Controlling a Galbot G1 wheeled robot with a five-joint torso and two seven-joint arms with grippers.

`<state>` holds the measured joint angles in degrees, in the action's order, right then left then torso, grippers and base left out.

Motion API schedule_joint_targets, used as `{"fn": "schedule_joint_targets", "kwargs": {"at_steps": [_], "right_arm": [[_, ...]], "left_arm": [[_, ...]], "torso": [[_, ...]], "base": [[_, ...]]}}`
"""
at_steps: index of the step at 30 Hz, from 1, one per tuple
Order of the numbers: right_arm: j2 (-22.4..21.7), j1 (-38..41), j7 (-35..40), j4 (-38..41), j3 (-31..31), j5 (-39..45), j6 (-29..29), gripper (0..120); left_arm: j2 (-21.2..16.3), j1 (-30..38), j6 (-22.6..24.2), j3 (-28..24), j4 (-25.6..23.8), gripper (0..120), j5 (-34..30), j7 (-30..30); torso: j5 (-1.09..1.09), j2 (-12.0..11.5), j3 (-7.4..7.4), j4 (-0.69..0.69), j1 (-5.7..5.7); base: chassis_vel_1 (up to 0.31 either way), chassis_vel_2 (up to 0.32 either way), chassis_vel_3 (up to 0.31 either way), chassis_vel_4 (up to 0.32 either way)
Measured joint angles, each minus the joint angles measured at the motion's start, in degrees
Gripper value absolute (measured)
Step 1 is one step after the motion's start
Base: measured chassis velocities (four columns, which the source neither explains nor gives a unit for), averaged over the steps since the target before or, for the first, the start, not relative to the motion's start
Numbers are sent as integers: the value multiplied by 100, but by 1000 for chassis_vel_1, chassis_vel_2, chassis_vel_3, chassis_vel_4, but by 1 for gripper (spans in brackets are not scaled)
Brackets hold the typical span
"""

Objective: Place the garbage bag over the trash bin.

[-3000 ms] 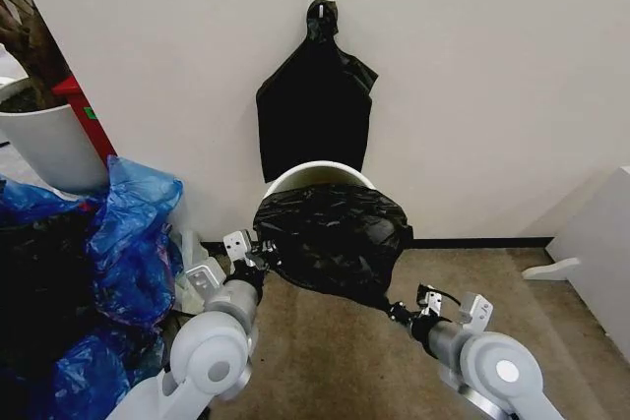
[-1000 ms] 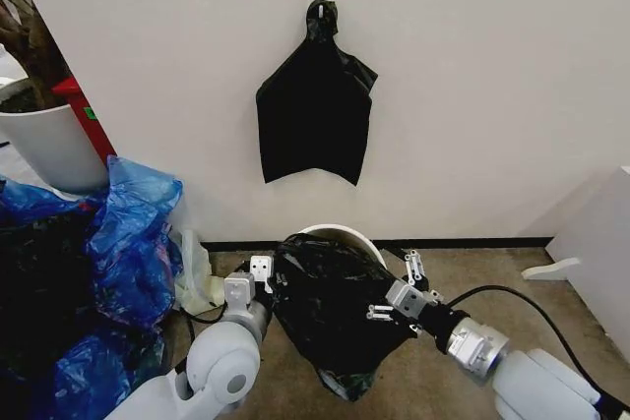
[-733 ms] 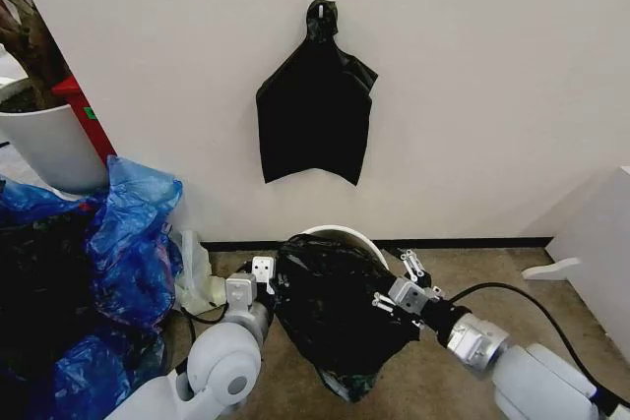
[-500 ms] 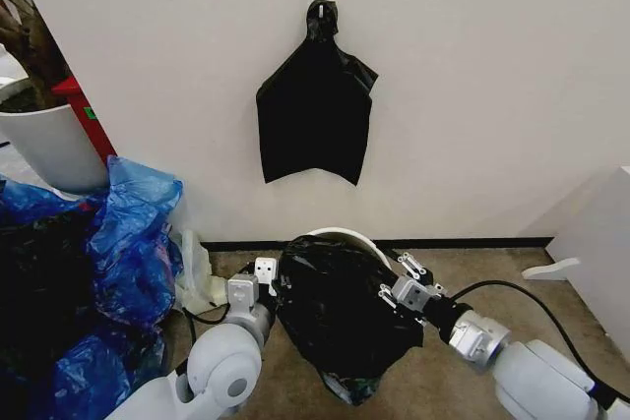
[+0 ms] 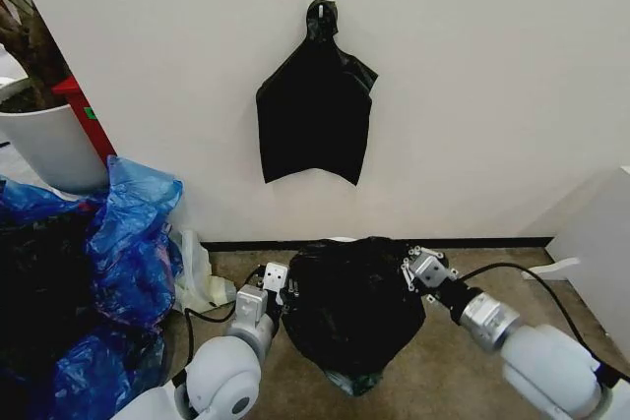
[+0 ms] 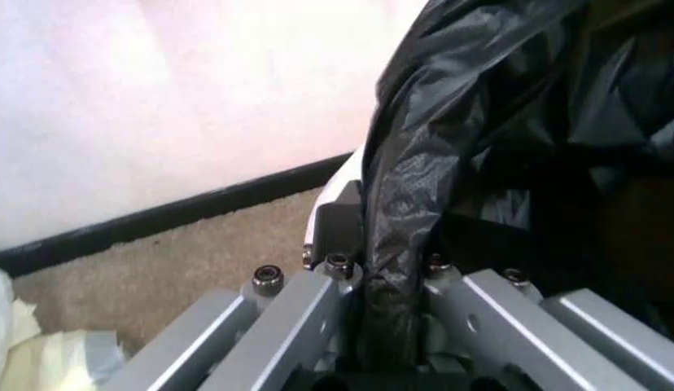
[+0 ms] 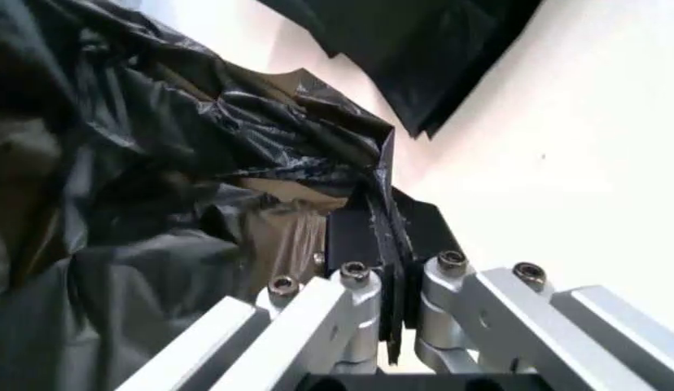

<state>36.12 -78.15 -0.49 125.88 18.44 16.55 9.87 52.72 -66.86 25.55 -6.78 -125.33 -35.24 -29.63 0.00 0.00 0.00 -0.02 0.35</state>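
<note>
Left gripper fingers: the left gripper (image 6: pixel 391 326) is closed tight on a twisted fold of the garbage bag (image 6: pixel 424 195); the black film runs between the two dark pads, with no gap seen.
Right gripper fingers: the right gripper (image 7: pixel 389 305) is likewise pinched on a thin edge of the garbage bag (image 7: pixel 185 187), the film caught flat between its pads.
Left gripper place: in the head view the left gripper (image 5: pixel 277 294) sits at the left side of the bag, near the bin's rim, well above the floor.
Right gripper place: the right gripper (image 5: pixel 410 269) is at the bag's upper right edge, a little farther from the robot than the left one.
Garbage bag: it (image 5: pixel 349 307) hangs draped between the two grippers as a dark, crinkled mound, its lower tip toward the robot.
Trash bin: a sliver of pale rim (image 5: pixel 340 239) shows at the far top edge of the bag; the rest is covered by black film. A white edge also shows beside the film in the left wrist view (image 6: pixel 339 189).
Floor: brown carpet (image 5: pixel 472 272) with a black baseboard along the wall.
Wall: a second black bag (image 5: pixel 313 105) hangs from a hook, well above the bin.
Left of scene: blue plastic bags (image 5: pixel 118 243) heaped beside a white plant pot (image 5: pixel 49 150).
</note>
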Motion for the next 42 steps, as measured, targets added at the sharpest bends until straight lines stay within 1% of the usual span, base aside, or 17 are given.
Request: {"fn": "schedule_joint_targets", "kwargs": {"at_steps": [3, 5, 9, 11, 12, 17, 19, 22, 24, 29, 31, 37, 42], "right_arm": [[-23, 133, -350, -346, 42, 216, -225, 0], [-30, 152, -456, -430, 51, 240, -254, 0], [-70, 229, -971, -756, 74, 320, -293, 0], [-70, 229, -971, -756, 74, 320, -293, 0], [-97, 236, -1135, -861, 84, 321, -293, 0], [-131, 327, -1379, -1128, 86, 322, -294, 0], [-136, 337, -1397, -1165, 86, 318, -303, 0], [-139, 343, -1500, -1303, 84, 259, -432, 0], [-126, 343, -1539, -1364, 81, 211, -520, 0], [7, 429, -1705, -1667, 35, -38, -1034, 0], [23, 437, -1711, -1695, 27, -64, -1094, 0], [102, 304, -1726, -1879, 100, -220, -1381, 0], [131, 220, -1734, -1975, 140, -220, -1481, 0]], "left_arm": [[-96, -58, -72, 1, -44, 0, 182, 405], [-113, -75, -108, 7, -56, 0, 244, 509], [-135, -150, -383, 88, -78, 0, 487, 852], [-135, -150, -383, 88, -78, 0, 487, 852], [-126, -173, -545, 147, -78, 0, 602, 1013], [-82, -272, -902, 301, -78, 0, 683, 1460], [-68, -300, -953, 328, -78, 0, 678, 1512], [-31, -417, -1172, 465, -103, 0, 556, 1768], [-28, -448, -1220, 513, -120, 0, 501, 1860], [-75, -595, -1422, 653, -228, 0, 192, 2367], [-74, -606, -1442, 655, -241, 0, 136, 2378], [9, -607, -1651, 709, -309, 0, -456, 2384], [67, -604, -1792, 814, -327, 0, -650, 2427]], "torso": [[1, 0, 0, 1, 0], [0, 0, 0, -1, 0], [0, 0, 0, 1, 0], [0, 0, 0, 1, 0], [1, 0, 0, 0, 0], [0, 0, 0, 0, 0], [0, 0, 0, 0, 0], [0, 0, 0, 0, 0], [-1, 0, 0, 0, 0], [0, 0, 0, 0, 0], [1, 0, 0, 0, 0], [0, 0, 0, -1, 0], [0, 0, 0, 0, 0]], "base": [[0, 0, 0, 0], [0, 0, 0, 0], [0, 0, 0, 0], [0, 0, 0, 0], [0, 0, 0, 0], [0, 0, 0, 0], [0, 0, 0, 0], [0, 0, 0, 0], [0, 0, 0, 0], [0, 0, 0, 0], [0, 0, 0, 0], [0, 0, 0, 0], [0, 0, 0, 0]]}}
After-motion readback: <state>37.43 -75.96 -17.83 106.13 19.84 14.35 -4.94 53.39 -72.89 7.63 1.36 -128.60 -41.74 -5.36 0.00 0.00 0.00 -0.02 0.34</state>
